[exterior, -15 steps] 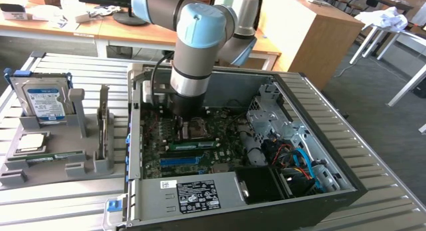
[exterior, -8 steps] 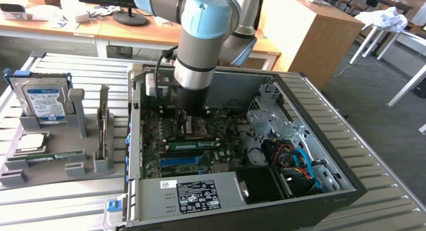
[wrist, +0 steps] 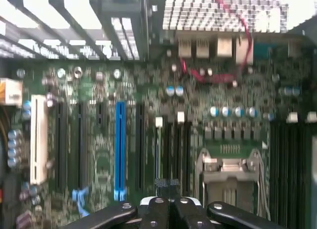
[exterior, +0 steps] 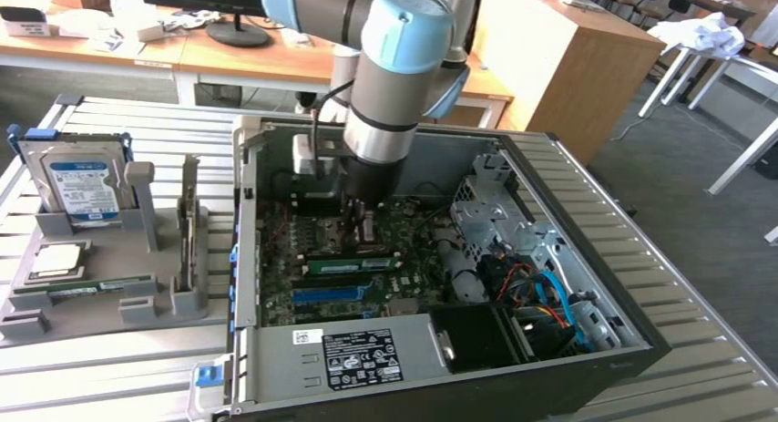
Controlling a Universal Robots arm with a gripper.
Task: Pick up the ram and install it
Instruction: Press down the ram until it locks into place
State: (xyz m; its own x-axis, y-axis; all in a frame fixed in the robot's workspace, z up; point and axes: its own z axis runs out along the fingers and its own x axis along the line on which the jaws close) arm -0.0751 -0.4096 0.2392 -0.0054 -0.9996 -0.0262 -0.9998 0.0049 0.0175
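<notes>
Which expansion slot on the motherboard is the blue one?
The blue slot stands between black slots, with the white slot farther off.

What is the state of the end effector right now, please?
End effector: fully shut, holding nothing; it hangs inside the open black computer case, above the green motherboard.

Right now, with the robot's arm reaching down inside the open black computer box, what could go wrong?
1. The gripper hangs close over the crowded green motherboard. A small slip might bump the little blue-topped round parts.
2. The narrow black slots sit side by side, so aiming slightly off might hit the wrong one.
3. A thin red wire loops by the perforated metal grille and might snag.
</notes>
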